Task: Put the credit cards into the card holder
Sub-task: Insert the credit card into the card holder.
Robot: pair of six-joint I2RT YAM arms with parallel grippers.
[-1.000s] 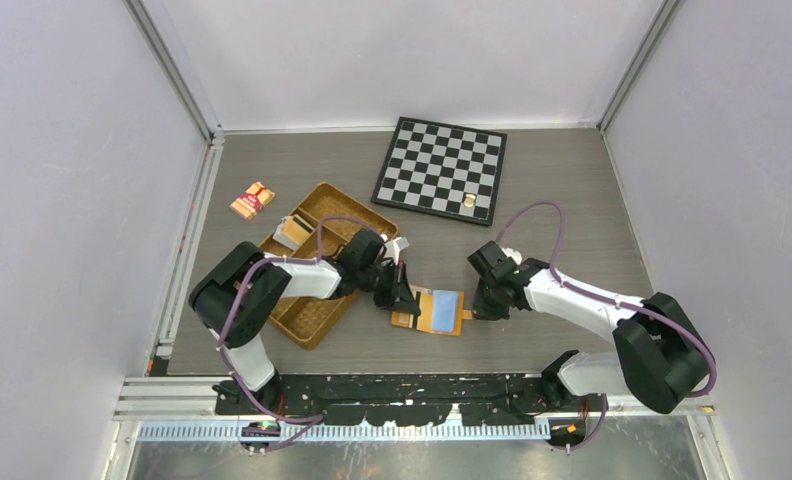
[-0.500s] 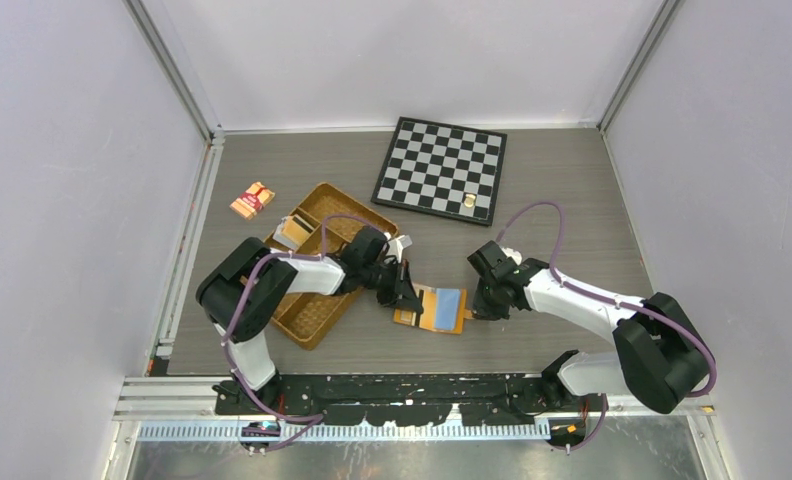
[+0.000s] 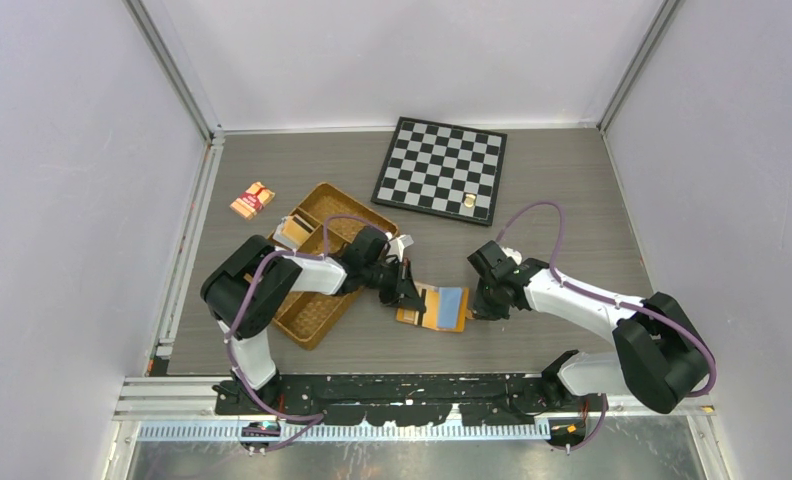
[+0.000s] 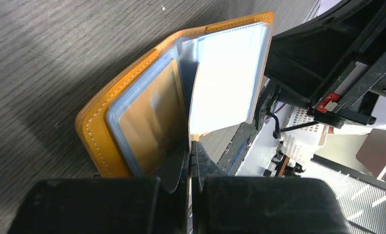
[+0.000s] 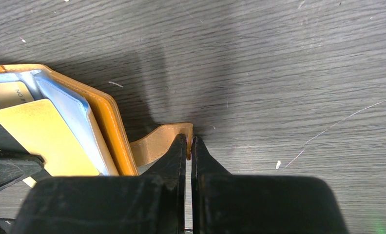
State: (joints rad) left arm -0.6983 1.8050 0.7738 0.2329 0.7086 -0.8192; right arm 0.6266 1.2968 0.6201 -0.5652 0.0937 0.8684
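While the right gripper point(image 5: 188, 142) has its two fingers squeezed almost together on the small orange strap tab point(image 5: 157, 144) at the card holder's point(image 3: 427, 312) right edge, the left gripper point(image 4: 190, 146) is pinched down just as tightly, with only a sliver of gap, on the near edge of a credit card point(image 5: 45, 134). That card stands tilted over the open holder, its far end up against the clear plastic sleeves point(image 4: 186, 53); whether it has entered a sleeve I cannot tell. Its face reads pale in the left wrist view and yellowish with a black stripe in the right wrist view. The holder lies spread open on the grey wood-grain table point(image 3: 552, 190), between the two grippers and just right of the brown woven divided tray point(image 3: 312, 315). A second card point(image 4: 149, 119), tan behind its sleeve, sits in the half nearer the left gripper. From above, a light blue patch point(image 3: 452, 299) covers the other half; card or sleeve, I cannot tell. A chessboard point(image 3: 440, 165) lies well behind, a small gold piece point(image 3: 469, 201) on it, and a red-and-tan packet point(image 3: 253, 200) rests beyond the tray, to its left.
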